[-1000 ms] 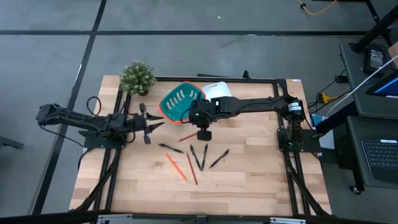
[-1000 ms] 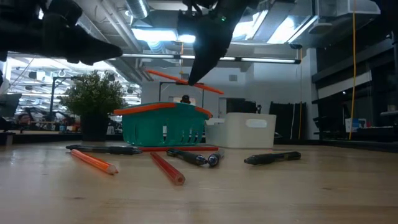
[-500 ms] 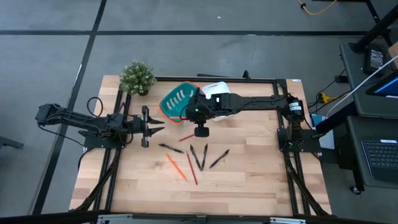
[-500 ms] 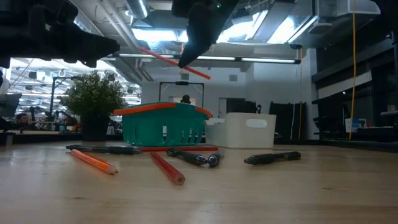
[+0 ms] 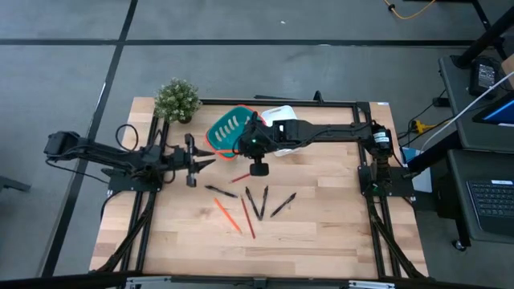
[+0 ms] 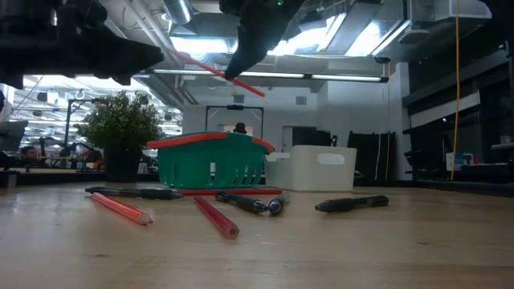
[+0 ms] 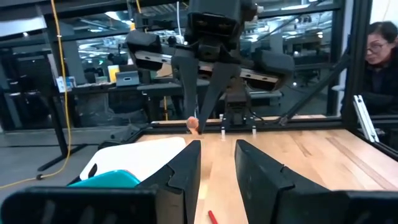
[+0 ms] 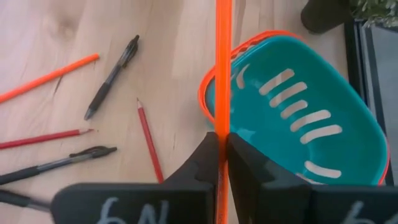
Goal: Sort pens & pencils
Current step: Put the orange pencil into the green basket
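Observation:
My right gripper [image 5: 252, 149] is shut on an orange pencil [image 6: 217, 74], high above the table beside the teal basket [image 5: 230, 131]. On the wood lie several black pens [image 5: 263, 201] and three more pencils: an orange one [image 5: 226, 214] and two red ones [image 5: 248, 218] [image 5: 242, 177]. In the right wrist view the held pencil [image 8: 222, 68] runs past the basket's orange rim [image 8: 204, 99]. My left gripper [image 5: 201, 160] hovers open at the table's left, pointing toward the middle, with nothing between its fingers [image 7: 186, 167]. My right gripper pinches the orange pencil's shaft [image 8: 222, 124] between its two fingers, which come slanting down from the table's right side. The pencil lies along the gap between the fingers. It is lifted clear and tilted, one end [image 6: 178, 57] higher than the other [image 6: 259, 92].
A white bin [image 5: 279, 116] stands to the right of the basket, and a potted plant [image 5: 177, 99] at the far left corner. A black frame runs along the table's edges. A person [image 7: 379, 56] sits beyond the table's right side.
My right gripper has risen with the orange pencil, staying shut, and has shifted slightly toward the basket. The pencil now hangs higher above the table and tilts more steeply than before.

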Available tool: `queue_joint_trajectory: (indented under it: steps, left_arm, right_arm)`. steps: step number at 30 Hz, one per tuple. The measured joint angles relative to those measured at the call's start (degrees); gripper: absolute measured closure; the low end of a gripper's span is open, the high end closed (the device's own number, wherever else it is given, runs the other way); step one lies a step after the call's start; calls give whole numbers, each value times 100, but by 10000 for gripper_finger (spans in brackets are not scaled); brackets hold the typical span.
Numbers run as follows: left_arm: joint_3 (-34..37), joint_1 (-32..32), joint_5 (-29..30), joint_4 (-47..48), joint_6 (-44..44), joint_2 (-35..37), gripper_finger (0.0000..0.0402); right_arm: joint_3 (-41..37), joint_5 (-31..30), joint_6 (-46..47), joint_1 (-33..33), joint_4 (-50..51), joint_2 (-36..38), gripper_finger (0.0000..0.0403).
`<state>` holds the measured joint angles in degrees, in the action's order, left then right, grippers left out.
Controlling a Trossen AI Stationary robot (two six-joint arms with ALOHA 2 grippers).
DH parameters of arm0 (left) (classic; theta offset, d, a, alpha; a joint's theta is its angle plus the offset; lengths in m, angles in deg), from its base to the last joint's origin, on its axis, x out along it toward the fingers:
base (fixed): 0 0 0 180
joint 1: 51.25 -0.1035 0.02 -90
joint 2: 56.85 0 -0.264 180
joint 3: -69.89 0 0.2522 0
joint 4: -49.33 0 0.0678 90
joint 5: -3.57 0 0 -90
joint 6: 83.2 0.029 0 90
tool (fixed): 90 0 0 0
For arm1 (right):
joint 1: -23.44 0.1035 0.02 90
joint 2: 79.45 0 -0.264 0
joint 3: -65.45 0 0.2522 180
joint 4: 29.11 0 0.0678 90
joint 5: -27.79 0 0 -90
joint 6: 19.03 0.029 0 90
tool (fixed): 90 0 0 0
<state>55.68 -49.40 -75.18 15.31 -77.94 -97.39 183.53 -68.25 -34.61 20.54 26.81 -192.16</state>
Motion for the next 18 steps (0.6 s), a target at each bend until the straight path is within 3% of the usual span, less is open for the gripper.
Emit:
queue_joint_trajectory:
  steps: [18]
  left_arm:
    - [-4, -463, -193, -1449, -20, -1145, 308]
  right_arm:
    - [0, 37, -334, -70, -470, 0, 376]
